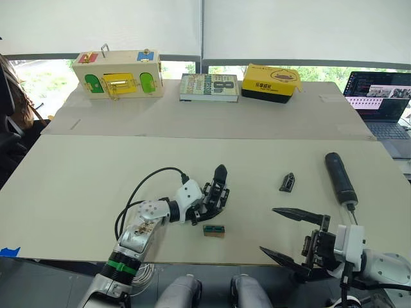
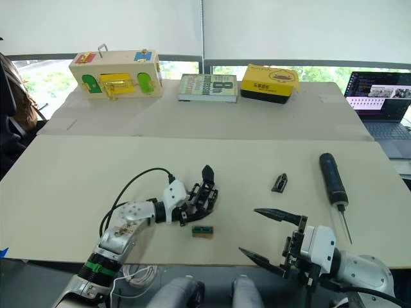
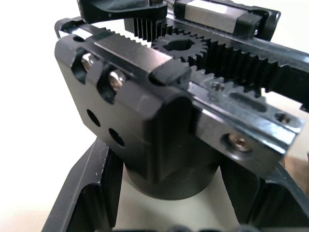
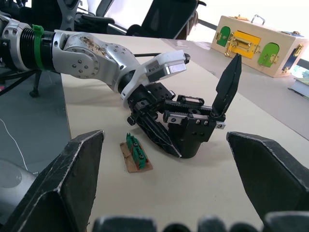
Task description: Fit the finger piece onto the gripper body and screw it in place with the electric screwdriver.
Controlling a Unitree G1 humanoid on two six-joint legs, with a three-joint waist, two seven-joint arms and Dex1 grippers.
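Black and blocky, the gripper body (image 4: 193, 131) stands on the pale worktop (image 1: 77, 186) near its front edge, left of centre, clamped between the two fingers of the left hand (image 1: 217, 190). Toothed racks and a small gear show on its upper face in the left wrist view. Just near of it lies a small green-topped tan block (image 1: 214, 230). The finger piece (image 1: 287, 182) lies free on the worktop to the right, well apart from the body. Further right, the electric screwdriver (image 1: 340, 178) lies with its metal bit pointing towards the near edge. The right hand (image 1: 284, 235) hovers at the near right edge, fingers spread wide, holding nothing.
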